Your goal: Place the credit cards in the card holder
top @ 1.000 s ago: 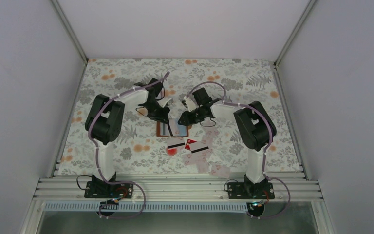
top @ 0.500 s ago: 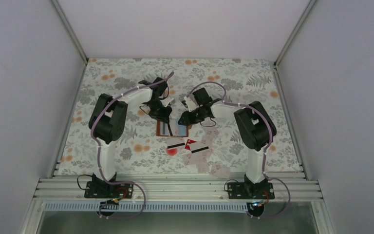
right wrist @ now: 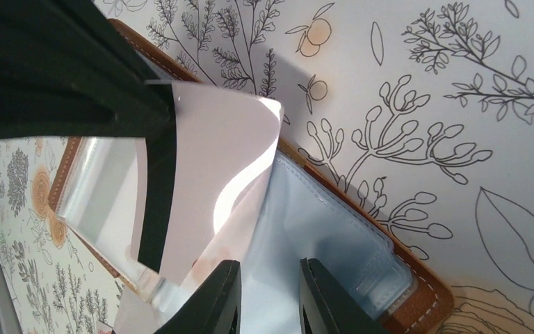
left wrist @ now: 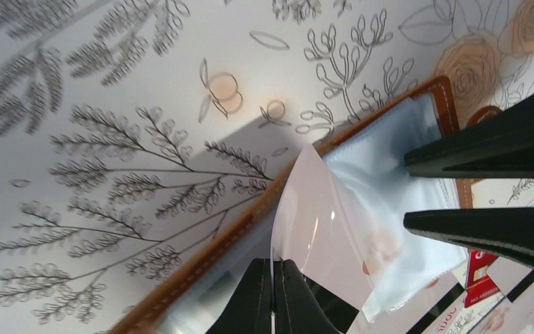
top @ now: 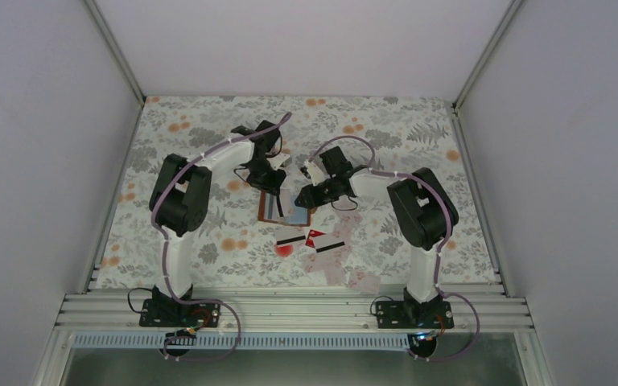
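We see the left gripper [left wrist: 272, 263] pinched tight on a pale card [left wrist: 320, 223], the card tilted over the open card holder [left wrist: 445, 97]; our right gripper [right wrist: 268, 268] narrowly parted, tips at its pale pocket [right wrist: 320, 209]; loose cards [top: 330, 248] lying nearer us; flowered table [top: 418, 129] beyond

two robot arms [top: 179, 201]. one brown leather card holder [top: 286, 214]. one pale card [left wrist: 313, 223] held aloft, one red card [top: 315, 236], two black-striped cards [top: 290, 240] lying flat; fainter pale cards [top: 327, 265] nearby, perhaps three.
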Controlling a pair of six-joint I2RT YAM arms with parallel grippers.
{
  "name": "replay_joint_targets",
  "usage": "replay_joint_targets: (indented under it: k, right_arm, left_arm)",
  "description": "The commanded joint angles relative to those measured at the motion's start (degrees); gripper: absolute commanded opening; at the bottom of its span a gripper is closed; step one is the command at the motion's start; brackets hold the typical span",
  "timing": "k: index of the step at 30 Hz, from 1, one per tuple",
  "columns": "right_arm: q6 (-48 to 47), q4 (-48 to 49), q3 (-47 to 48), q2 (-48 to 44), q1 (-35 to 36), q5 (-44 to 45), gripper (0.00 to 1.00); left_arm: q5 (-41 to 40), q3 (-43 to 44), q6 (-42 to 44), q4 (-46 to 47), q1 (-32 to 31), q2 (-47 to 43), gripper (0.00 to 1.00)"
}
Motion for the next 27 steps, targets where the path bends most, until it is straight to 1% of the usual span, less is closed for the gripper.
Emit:
replay_joint_targets:
  k: [1, 5, 12, 19, 27]
  right_arm:
    - [-1.51, -4.92, -3.26, 1.86, -0.34, 6.56, 0.23]
    - [-1.74, -4.9, -3.06, 2.18, -0.29, 6.63, 0.23]
    - [-2.19, -5.33, -1.9, 2.95, -0.29, 6.68, 0.22]
    - [-2.73, -5.68, -1.43, 3.35, -0.33, 6.88, 0.22]
    - [-2.83, -5.68, -1.64, 2.63, -0.3, 7.23, 0.22]
  left_arm:
    - [-6.5, 2.11, 1.84, 0.08, 0.29, 1.78, 0.02]
    - [-6.4, -0.41, 2.42, 0.99, 0.29, 0.67, 0.02]
    - [-3.34, -5.88, 4.07, 3.95, 0.06, -4.68, 0.02]
    - [-5.43, -6.75, 4.82, 4.46, 0.0, -6.54, 0.02]
    - [-1.89, -8.45, 5.45, 5.16, -1.47, -5.79, 0.02]
